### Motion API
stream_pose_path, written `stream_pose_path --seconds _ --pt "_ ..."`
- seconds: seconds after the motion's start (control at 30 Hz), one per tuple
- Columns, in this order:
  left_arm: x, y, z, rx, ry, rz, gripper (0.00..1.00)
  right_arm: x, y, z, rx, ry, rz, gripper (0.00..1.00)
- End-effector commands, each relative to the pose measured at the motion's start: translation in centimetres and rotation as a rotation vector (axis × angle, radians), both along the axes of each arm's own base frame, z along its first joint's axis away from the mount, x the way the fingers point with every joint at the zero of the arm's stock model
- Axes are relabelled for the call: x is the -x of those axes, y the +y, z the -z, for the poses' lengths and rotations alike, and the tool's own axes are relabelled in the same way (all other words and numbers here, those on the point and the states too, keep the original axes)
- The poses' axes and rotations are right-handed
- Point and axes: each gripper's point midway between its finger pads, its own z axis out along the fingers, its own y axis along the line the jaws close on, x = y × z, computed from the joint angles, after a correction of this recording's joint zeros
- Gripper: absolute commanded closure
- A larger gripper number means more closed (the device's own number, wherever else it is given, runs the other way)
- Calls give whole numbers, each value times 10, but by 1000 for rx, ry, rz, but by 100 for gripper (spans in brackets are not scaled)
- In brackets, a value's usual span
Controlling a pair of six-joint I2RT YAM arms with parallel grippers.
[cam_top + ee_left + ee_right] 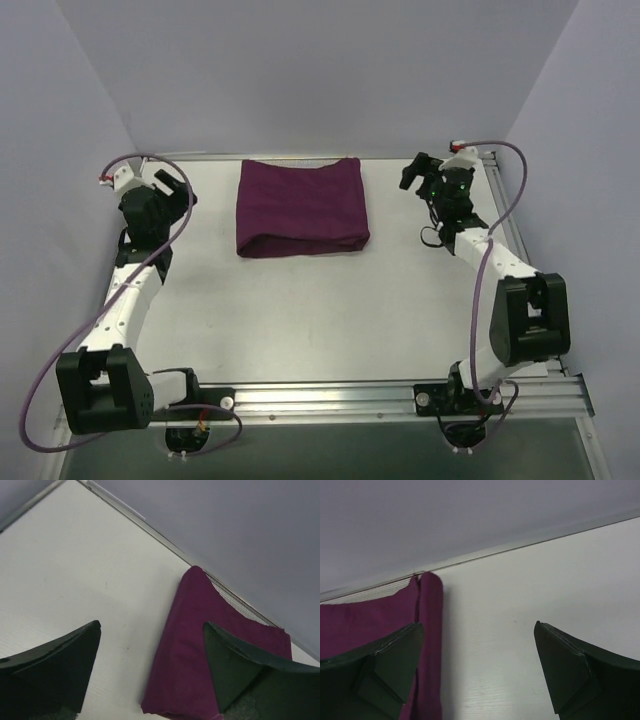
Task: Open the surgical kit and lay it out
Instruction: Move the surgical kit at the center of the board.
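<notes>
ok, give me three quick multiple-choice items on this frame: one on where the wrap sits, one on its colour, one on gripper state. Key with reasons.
1. Where does the cloth wrap lie on the table?
A. Far middle, between the left gripper and the right gripper
B. Near edge, by the arm bases
C. Far left corner

2. What colour is the cloth wrap?
A. Green
B. White
C. Deep purple

3. How do the grippers stand?
A. Both shut on the cloth wrap
B. Both open, holding nothing
C. Left open, right shut

Key: 1 A, the top view shows it at the far side with a gripper on each flank. 2 C, it reads purple in all three views. 3 B, each wrist view shows jaws spread wide with only table and cloth between them.
</notes>
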Motion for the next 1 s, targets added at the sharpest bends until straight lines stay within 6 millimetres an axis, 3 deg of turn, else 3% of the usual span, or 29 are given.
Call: stream_pose_path --seconds 0.0,0.03,0.1,0.13,0.17,0.2,0.23,0.3,0.33,0.4,0.43,0.63,0.8,0.83,0.97 --pt "-20 -30 2 87 70 231 14 -12 67 29 -127 146 -307 2" --pt "-28 -30 24 117 152 250 20 -17 80 36 -158 152 -375 2" --pt "-38 -43 23 163 203 359 22 -28 94 29 -197 140 -440 4" --pt "-45 -46 43 181 259 393 21 -35 102 46 -214 177 -472 5" --pt "-51 -55 39 199 257 453 18 -35 116 48 -240 191 -537 5" --pt "-56 -59 47 217 279 478 18 -45 121 41 -248 176 -554 7" --pt "-63 -63 69 246 331 499 17 -49 124 61 -261 222 -553 7" --pt "-74 -72 75 280 349 558 16 -56 130 68 -279 234 -571 7" --pt "-81 -75 94 312 382 577 16 -65 132 75 -291 236 -575 7" --pt "-91 -85 97 341 380 629 12 -69 142 80 -309 242 -611 7" --pt "-93 -89 112 364 413 639 12 -74 147 83 -307 246 -624 7" --pt "-115 -108 136 382 429 679 12 -84 168 107 -288 297 -646 9" --pt "-127 -124 147 394 460 699 20 -89 178 117 -309 315 -661 19" --pt "-126 -125 157 409 494 694 21 -87 182 125 -314 336 -667 21" --pt "-134 -133 160 423 498 711 28 -88 185 132 -324 360 -671 31"
